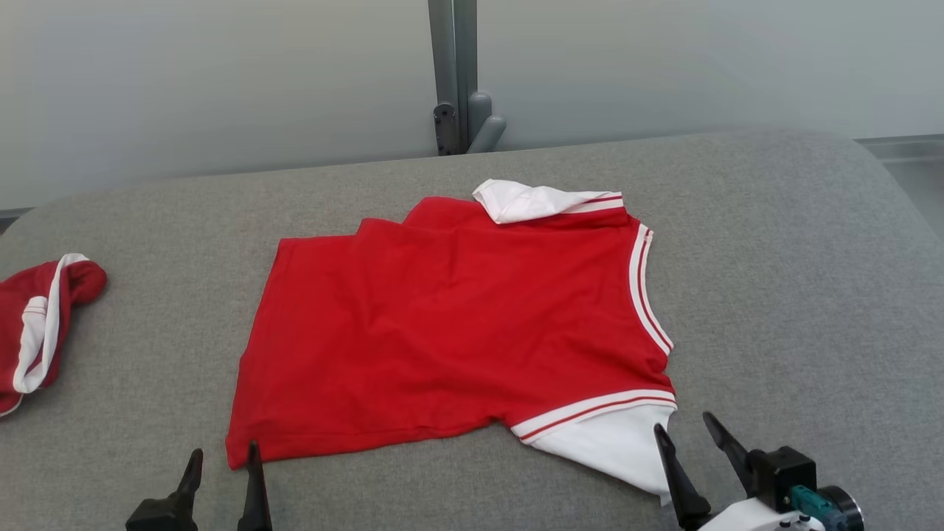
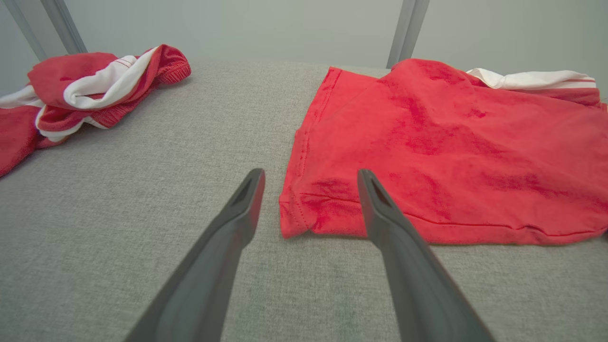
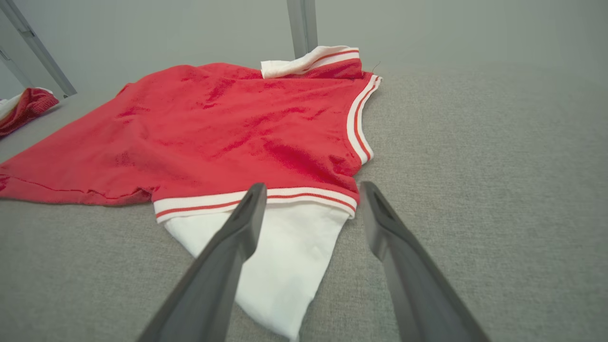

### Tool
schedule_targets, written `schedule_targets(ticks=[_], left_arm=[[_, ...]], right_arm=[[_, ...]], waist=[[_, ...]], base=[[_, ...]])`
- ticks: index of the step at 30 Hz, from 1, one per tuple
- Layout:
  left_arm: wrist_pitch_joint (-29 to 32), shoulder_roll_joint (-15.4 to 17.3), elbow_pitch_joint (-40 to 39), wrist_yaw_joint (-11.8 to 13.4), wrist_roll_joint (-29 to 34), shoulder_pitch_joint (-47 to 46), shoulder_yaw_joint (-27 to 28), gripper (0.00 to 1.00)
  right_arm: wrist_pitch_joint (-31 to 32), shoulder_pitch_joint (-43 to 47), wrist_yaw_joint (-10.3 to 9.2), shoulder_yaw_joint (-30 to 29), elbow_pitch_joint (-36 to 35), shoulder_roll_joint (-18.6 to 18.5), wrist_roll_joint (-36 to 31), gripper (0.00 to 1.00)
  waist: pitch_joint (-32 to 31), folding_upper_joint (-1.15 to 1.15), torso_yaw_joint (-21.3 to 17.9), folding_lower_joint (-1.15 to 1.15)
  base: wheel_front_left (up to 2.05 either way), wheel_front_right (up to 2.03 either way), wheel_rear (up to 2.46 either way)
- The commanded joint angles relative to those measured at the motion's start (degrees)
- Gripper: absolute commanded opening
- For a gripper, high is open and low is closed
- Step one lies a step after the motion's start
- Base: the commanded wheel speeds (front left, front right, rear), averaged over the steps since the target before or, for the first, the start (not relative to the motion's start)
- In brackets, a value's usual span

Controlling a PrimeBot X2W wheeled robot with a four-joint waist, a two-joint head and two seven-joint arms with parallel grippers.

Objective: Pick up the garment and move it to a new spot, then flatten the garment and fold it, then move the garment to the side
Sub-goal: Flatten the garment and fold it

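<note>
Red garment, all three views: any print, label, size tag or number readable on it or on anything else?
None readable. The red garment shows plain red cloth with white and red-striped trim, with no print or tag facing up. The bunched garment at the left and the grey surface carry no writing either.

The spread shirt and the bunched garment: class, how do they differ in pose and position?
The spread shirt lies nearly flat; the bunched garment is crumpled in a heap. The spread shirt sits centrally, whole in the head view; the bunched garment is at that view's left edge, partly cut off. Both are red with white trim.
</note>
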Motion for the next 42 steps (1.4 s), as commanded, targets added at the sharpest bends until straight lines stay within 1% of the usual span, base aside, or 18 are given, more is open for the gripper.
schedule_targets(ticks=[1, 6, 13, 20, 27, 28, 29, 30, 37, 42], left_arm=[[0.0, 0.1, 0.2, 0.1, -0.2, -1.3, -0.8, 1.0], [0.0, 0.1, 0.9, 0.3, -0.7, -2.3, -2.4, 1.0], [0.0, 0.1, 1.3, 0.2, -0.1, -2.9, -2.9, 1.0], [0.0, 0.1, 1.6, -0.2, 0.2, -2.8, -2.6, 1.0], [0.0, 0.1, 1.6, -0.4, 0.1, -3.1, -2.7, 1.0], [0.0, 0.1, 1.6, -0.4, 0.1, -3.3, -2.7, 1.0], [0.0, 0.1, 1.6, -0.4, 0.1, -3.4, -2.7, 1.0], [0.0, 0.1, 1.5, -0.3, 0.1, -3.5, -2.8, 1.0], [0.0, 0.1, 1.4, 0.0, -0.7, -3.6, -2.9, 1.0], [0.0, 0.1, 1.4, 0.7, -1.7, -4.0, -3.6, 1.0]], right_arm=[[-0.2, 0.7, -0.04, 0.6, 2.3, -0.6, -0.3, 1.0], [-0.2, -0.3, -0.04, 2.2, 9.6, -0.5, 0.0, 1.0], [-0.2, -2.9, -0.04, 4.7, 13.8, 0.0, 2.4, 1.0], [-0.2, -3.0, -0.04, 7.6, 15.5, -0.5, 5.7, 1.0], [-0.1, -2.2, -0.03, 11.6, 13.5, -1.4, 9.4, 1.0], [-0.1, -2.3, -0.03, 12.4, 12.6, -1.9, 10.3, 0.56], [-0.1, -2.4, -0.03, 12.5, 12.0, -2.0, 10.7, 0.23], [-0.1, -2.4, -0.04, 12.5, 11.3, -2.1, 11.1, 0.0], [-0.1, -1.9, -0.04, 10.4, 7.0, -4.1, 12.9, 0.0], [-0.1, -1.4, -0.04, 7.3, 4.2, -5.9, 13.4, 0.0]], waist=[[1.0, 0.46, 0.2, 0.0], [2.0, 0.46, 0.5, 0.0], [2.8, 0.46, 1.0, 0.0], [3.1, 0.46, 1.5, 0.0], [3.7, 0.46, 1.3, 0.0], [3.9, 0.46, 1.1, 0.0], [4.0, 0.46, 1.1, 0.0], [4.1, 0.46, 1.0, 0.0], [4.8, 0.46, 0.0, 0.0], [5.2, 0.46, -0.9, 0.0]], base=[[0.0, 0.0, 0.0], [0.0, 0.0, 0.0], [0.0, 0.0, 0.0], [0.0, 0.0, 0.0], [0.0, 0.0, 0.0], [0.0, 0.0, 0.0], [0.0, 0.0, 0.0], [0.0, 0.0, 0.0], [0.0, 0.0, 0.0], [0.0, 0.0, 0.0]])
